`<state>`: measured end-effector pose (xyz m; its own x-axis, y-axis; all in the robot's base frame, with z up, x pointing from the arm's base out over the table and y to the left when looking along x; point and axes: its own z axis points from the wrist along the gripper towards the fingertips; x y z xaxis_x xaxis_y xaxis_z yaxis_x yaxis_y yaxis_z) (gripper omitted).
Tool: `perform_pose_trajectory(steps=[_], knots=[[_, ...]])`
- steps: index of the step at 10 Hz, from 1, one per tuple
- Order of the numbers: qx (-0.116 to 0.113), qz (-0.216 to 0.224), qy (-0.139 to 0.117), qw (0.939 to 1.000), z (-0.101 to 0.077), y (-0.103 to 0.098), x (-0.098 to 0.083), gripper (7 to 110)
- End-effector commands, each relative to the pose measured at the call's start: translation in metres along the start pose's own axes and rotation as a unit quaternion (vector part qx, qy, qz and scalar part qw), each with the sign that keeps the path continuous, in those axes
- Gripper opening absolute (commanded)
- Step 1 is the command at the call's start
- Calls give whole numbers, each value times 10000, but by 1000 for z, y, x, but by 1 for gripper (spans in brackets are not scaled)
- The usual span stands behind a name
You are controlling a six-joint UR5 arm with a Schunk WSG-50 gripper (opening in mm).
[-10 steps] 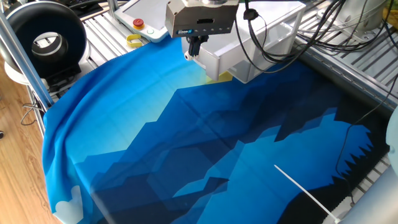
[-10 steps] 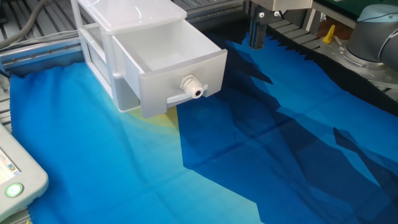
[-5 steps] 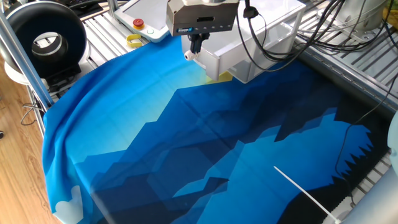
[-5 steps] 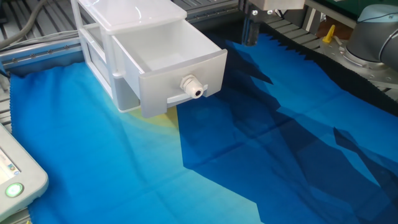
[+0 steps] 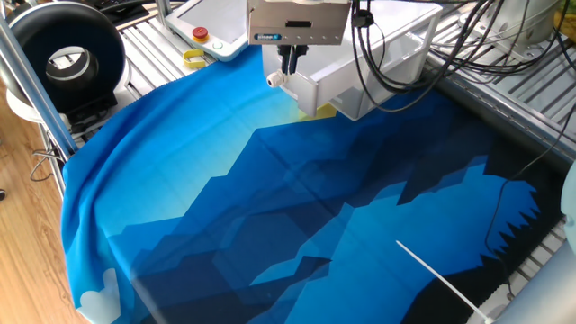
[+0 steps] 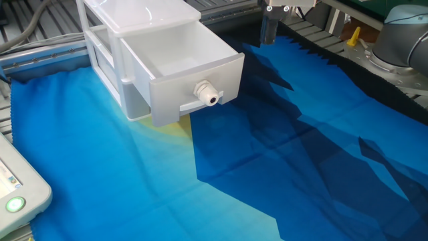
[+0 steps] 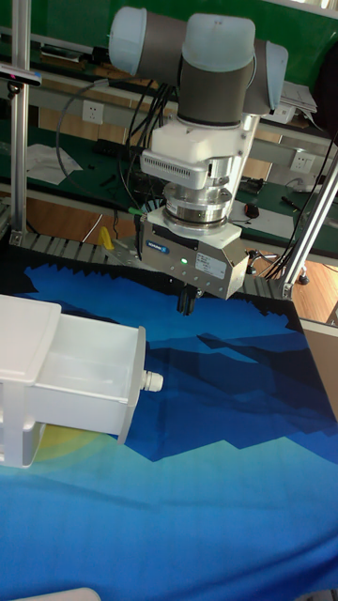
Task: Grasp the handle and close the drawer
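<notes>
The drawer (image 5: 326, 88) (image 6: 175, 55) (image 7: 83, 374) is white plastic and stands pulled out of its white cabinet (image 6: 137, 13), empty inside. Its handle (image 5: 275, 80) (image 6: 209, 94) (image 7: 152, 381) is a small round white knob on the drawer front. My gripper (image 5: 288, 61) (image 6: 269, 30) (image 7: 188, 302) hangs above the blue cloth, higher than the knob and apart from it. In the tall fixed view it is up and to the right of the knob. Its dark fingers look pressed together with nothing between them.
A blue patterned cloth (image 5: 270, 207) covers the table. A black ring-shaped device (image 5: 67, 54) sits at the left edge, a teach pendant (image 5: 202, 22) and a yellow piece (image 5: 194, 59) lie to the left of the cabinet, and cables (image 5: 504, 36) run at the right.
The gripper has risen a little and shifted slightly sideways above the cloth. The drawer and knob have not moved.
</notes>
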<state>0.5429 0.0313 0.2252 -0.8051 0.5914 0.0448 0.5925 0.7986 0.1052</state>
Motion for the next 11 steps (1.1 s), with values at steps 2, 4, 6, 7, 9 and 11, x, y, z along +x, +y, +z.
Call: perform_pose_trajectory(steps=[2, 4, 6, 7, 9, 11], knots=[[44, 344, 90, 9994, -4, -6, 3, 7], [84, 335, 29, 9994, -4, -9, 0, 7], [67, 343, 33, 9994, -3, -8, 0, 7], [54, 344, 53, 9994, -3, -7, 1, 7], [118, 335, 22, 9994, -2, -12, -1, 7], [191, 296, 5, 9994, -3, -16, -2, 7]])
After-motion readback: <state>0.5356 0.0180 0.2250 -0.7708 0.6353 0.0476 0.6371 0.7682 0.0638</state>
